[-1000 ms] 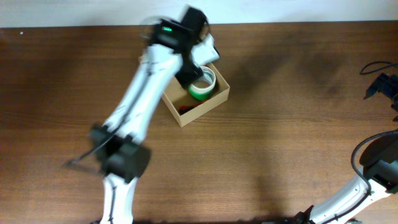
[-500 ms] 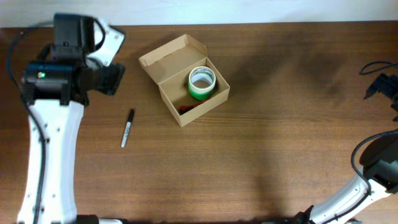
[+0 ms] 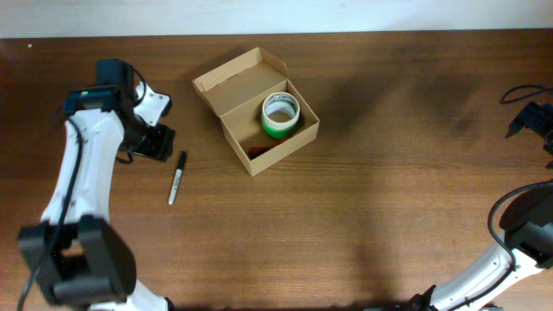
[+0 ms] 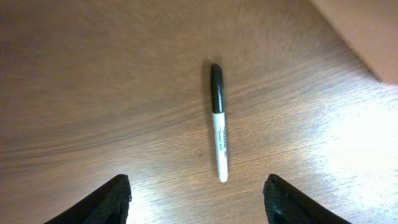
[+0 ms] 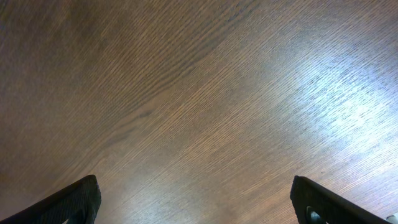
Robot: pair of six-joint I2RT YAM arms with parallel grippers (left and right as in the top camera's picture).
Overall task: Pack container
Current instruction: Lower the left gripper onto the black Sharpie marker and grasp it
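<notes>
We find the container point(image 3: 292, 138) toward the far side of the bench point(image 3: 389, 199), left of centre. It stands open, with its flap lid point(image 3: 233, 76) folded back to the far left. A green tape roll point(image 3: 280, 116) lies flat in its right end, and something small and reddish sits low at the near wall, too small for us to name.

We judge the container light and fairly stiff, though thin cardboard walls dent under a hard pinch. If it must be moved, we would grip the rim of one side wall and press gently, or simply steady it against the bench. The lid should swing on its crease with a light push at its free edge.

The marker point(image 4: 217, 127) lies on the bench just left of the container, and it is probably the next thing to pack. It looks hard, slick and likely to roll, so we would grasp it across the middle of the barrel.

The left tool point(image 4: 198, 194) hovers above the marker with its jaws partly open, holding nothing. The right tool point(image 5: 199, 202) is wide open and empty over bare wood.

The container is plain. There is small print on the marker's white barrel, but we cannot read it.
</notes>
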